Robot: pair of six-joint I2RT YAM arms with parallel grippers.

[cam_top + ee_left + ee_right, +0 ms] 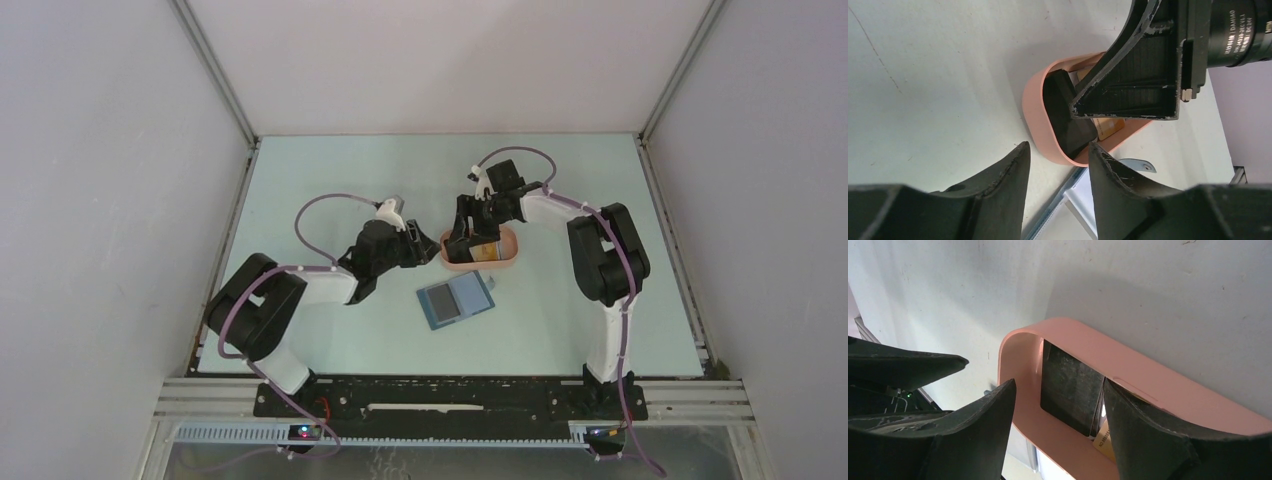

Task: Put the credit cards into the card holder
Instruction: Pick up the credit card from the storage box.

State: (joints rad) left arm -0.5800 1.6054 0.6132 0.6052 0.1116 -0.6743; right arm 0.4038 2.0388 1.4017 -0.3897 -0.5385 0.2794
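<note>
Dark fingers of the right gripper (1059,387) fill the bottom of its wrist view. They are spread apart and clamp nothing. The black credit card (1070,390) lies between their tips, inside the rounded end of the salmon-pink tray (1168,385), and a pale card (1102,440) with print peeks out beside it. The left gripper (1058,150) is likewise parted and empty, the tray's end showing in its gap. From above, the blue card holder (455,300) lies opened flat on the table (330,170), just below the tray at frame centre.
</note>
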